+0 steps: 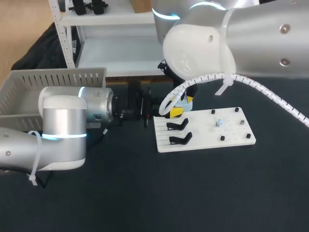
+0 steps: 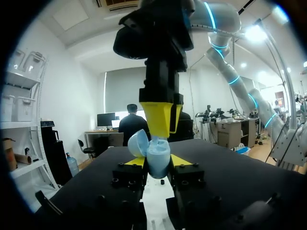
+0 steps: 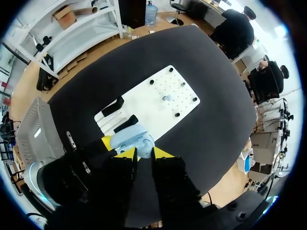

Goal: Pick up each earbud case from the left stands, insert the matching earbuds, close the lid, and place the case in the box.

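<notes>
— Where is the case point(image 2: 157, 162)?

— Off the table point(image 1: 193, 203), held at about 11 o'clock of the white board point(image 1: 231, 137), just over its edge. It is pale blue, and its lid point(image 2: 139, 143) stands open, tipped back to one side.

— What has hold of it?

— The left gripper point(image 2: 158, 168), which comes in from 9 o'clock. Its jaws are open only as wide as the case, and both yellow fingertips point(image 2: 135, 162) press on its lower body from opposite sides.

— And the right gripper point(image 2: 160, 125)?

— It reaches in from 1 o'clock and points down onto the case, its yellow end touching the open mouth beside the lid. It is nearly closed on something, but whether that is part of the case or a separate piece, I cannot tell — the case and its own body hide that in every view.

— What lies around it?

— Two black stands point(image 1: 177, 125), both bare, sit at the board's 9 o'clock side, one at 6 o'clock of the other. Near the board's middle lies a small pale piece point(image 1: 218, 122), too small to make out. The grey slatted box point(image 1: 53, 77) is at 9 o'clock, well apart from the board.
</notes>
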